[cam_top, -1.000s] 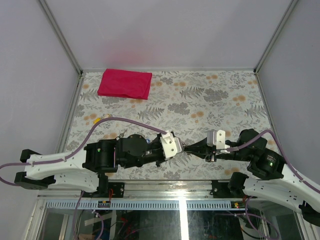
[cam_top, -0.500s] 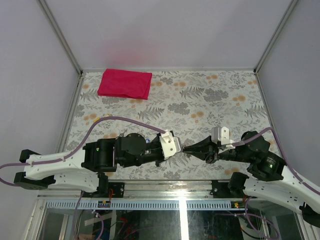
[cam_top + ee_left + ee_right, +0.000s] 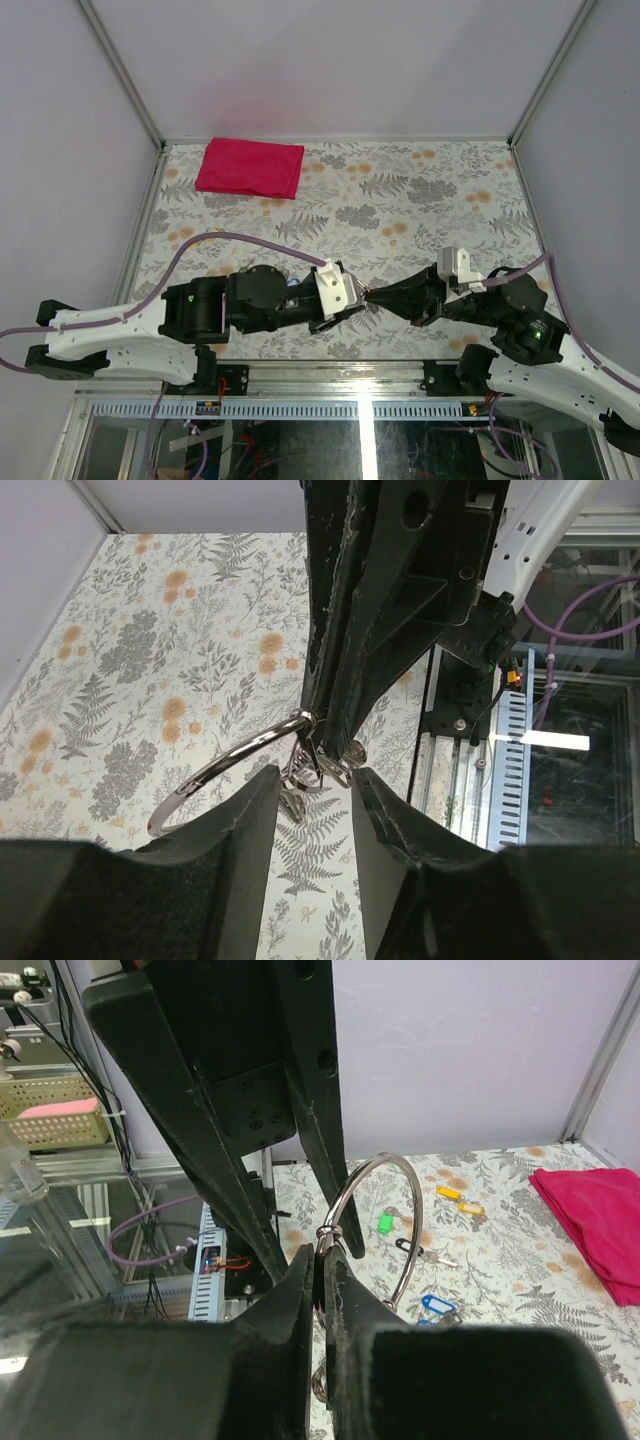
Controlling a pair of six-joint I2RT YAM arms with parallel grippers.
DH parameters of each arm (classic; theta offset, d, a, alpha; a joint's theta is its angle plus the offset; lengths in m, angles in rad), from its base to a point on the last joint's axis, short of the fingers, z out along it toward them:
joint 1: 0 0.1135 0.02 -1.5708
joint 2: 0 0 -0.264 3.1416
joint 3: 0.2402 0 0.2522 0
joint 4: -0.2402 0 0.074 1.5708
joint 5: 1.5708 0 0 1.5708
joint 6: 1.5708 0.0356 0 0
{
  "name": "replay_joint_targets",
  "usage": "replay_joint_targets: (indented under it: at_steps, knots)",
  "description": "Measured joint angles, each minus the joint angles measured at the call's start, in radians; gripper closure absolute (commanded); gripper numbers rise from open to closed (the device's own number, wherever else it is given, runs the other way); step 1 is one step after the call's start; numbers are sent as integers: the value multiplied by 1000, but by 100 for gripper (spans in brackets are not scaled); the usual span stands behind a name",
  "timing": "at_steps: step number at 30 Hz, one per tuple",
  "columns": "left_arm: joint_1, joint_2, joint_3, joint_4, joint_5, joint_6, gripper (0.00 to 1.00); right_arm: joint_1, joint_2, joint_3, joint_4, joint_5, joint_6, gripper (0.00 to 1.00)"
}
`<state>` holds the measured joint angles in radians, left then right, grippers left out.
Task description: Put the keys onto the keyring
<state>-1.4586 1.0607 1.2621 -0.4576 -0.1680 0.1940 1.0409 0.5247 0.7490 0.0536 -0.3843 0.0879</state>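
The keyring is a large silver ring with small wire rings hanging from it. My right gripper is shut on it where the small rings join, holding it above the table. My left gripper is open, one fingertip on each side of the small rings, tip to tip with the right gripper. A blue-headed key lies on the table below the ring in the right wrist view, with a second one half hidden behind my finger. The left arm hides the keys in the top view.
A green tag, two yellow tags and a dark oval clip with a plain key lie near the blue keys. A folded red cloth lies at the far left. The table's near edge and metal frame are just below the grippers.
My right wrist has risen a little and rolled, still gripping the keyring. My left gripper has opened at the ring.
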Motion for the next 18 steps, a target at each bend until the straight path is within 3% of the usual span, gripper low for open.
replay_joint_targets:
  at_steps: [5,18]
  knots:
    - [0,-27,-14,24,-4,-2,49,0,-13,-13,43,11,40,100]
    - [-8,-125,-175,304,-161,82,48,0,11,50,60,163,211,100]
